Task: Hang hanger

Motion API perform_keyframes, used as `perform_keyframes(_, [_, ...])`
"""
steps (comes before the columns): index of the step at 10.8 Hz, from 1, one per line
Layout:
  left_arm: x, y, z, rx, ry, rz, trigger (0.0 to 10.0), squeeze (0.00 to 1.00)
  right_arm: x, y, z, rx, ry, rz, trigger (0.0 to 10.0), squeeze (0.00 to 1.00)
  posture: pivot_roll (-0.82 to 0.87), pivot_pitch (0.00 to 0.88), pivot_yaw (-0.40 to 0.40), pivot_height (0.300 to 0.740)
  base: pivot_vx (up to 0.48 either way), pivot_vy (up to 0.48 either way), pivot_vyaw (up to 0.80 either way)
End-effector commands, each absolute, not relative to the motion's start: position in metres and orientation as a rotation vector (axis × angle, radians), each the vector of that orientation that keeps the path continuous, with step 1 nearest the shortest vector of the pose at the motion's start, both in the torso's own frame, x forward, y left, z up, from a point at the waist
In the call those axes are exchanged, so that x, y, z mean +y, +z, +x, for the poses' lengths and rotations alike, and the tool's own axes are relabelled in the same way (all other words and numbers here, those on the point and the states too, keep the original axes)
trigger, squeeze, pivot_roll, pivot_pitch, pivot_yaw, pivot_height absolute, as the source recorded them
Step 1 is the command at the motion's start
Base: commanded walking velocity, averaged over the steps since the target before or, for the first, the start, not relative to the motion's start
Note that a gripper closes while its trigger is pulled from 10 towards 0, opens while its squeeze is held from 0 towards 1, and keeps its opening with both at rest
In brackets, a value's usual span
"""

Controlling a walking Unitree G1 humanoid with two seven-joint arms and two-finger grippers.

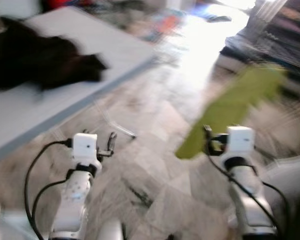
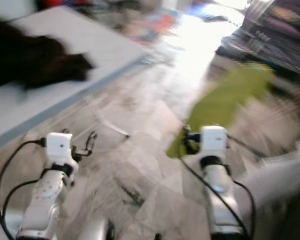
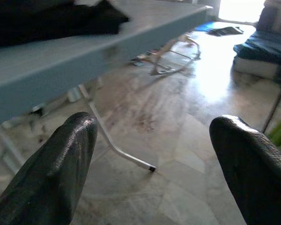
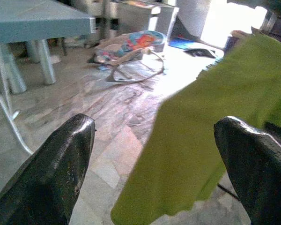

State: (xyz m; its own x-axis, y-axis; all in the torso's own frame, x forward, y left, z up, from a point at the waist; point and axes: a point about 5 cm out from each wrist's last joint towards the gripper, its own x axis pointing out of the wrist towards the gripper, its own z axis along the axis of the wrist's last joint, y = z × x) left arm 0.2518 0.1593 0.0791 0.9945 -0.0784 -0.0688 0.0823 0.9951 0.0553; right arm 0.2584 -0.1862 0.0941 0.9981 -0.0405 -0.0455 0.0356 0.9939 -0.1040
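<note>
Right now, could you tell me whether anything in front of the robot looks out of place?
A black garment lies in a crumpled heap on the grey table rather than hanging. A green garment hangs ahead of the open right gripper. Motion blur hides finer detail.

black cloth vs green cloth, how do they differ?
Colour: the black cloth is dark, the green cloth bright yellow-green. Pose: the black cloth lies bunched on the grey table; the green cloth hangs spread out above the floor, just ahead of the open right gripper. Both are soft fabric, blurred in the head views.
</note>
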Motion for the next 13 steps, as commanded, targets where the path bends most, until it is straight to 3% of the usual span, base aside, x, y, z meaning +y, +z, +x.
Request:
perform_keyframes(1, [0.167, 0.081, 0.251, 0.070, -0.058, 0.067, 10.0, 0.00, -0.181, 0.095, 0.260, 0.046, -0.022, -0.086, 10.0, 0.00, -0.06, 0.070, -0.048, 0.740, 0.000, 0.000, 0.80])
perform_keyframes(13, [0.161, 0.081, 0.255, 0.083, -0.082, 0.081, 10.0, 0.00, -0.171, 0.095, 0.267, 0.035, 0.043, -0.080, 10.0, 0.00, -0.04, 0.073, -0.056, 0.740, 0.000, 0.000, 0.80])
